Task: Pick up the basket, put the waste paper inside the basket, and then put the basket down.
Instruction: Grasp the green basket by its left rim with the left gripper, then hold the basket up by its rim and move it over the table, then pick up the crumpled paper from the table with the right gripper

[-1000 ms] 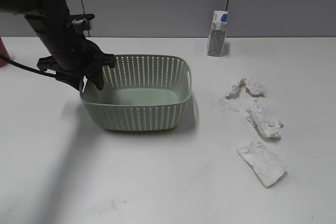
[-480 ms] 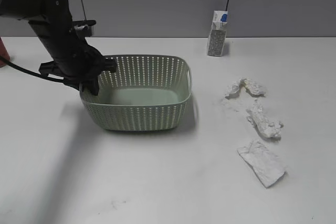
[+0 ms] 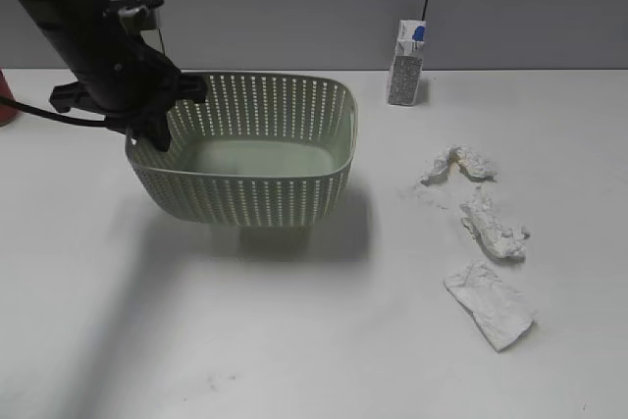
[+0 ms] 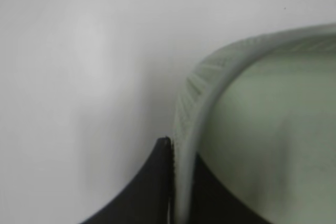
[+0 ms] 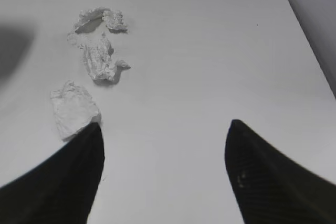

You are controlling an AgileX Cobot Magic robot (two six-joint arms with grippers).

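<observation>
We see a pale bench (image 3: pixel 294 340) in front of a grey wall. On the left, the black left tool (image 3: pixel 157 115) grips the near-left rim of the basket (image 3: pixel 255 193) — one finger sits outside the wall and one inside, closed on the plastic. The basket is a pale green tub with slotted walls. It hangs clear of the bench, tilted, with its left end higher than its right, and a soft shadow lies on the bench beneath it. We see nothing inside it.

From the left wrist, we see the curved corner of the rim (image 4: pixel 210 93) up close and blurred, with the dark fingers (image 4: pixel 152 182) pinching the wall at the bottom of the frame.

To the right of the basket, well apart from it, three pieces of waste paper lie on the bench in a loose line. The farthest is a twisted piece (image 3: pixel 458 162), the middle one is another twisted piece (image 3: pixel 491 226), and the nearest is a flatter piece (image 3: pixel 488 303).

An upright white and grey carton (image 3: pixel 407 63) with a blue top stands near the wall.

From the right wrist, the right tool (image 5: pixel 164 145) is spread wide and holds nothing — it hangs above bare bench, with the flatter piece just beside its left finger (image 5: pixel 68 182).
</observation>
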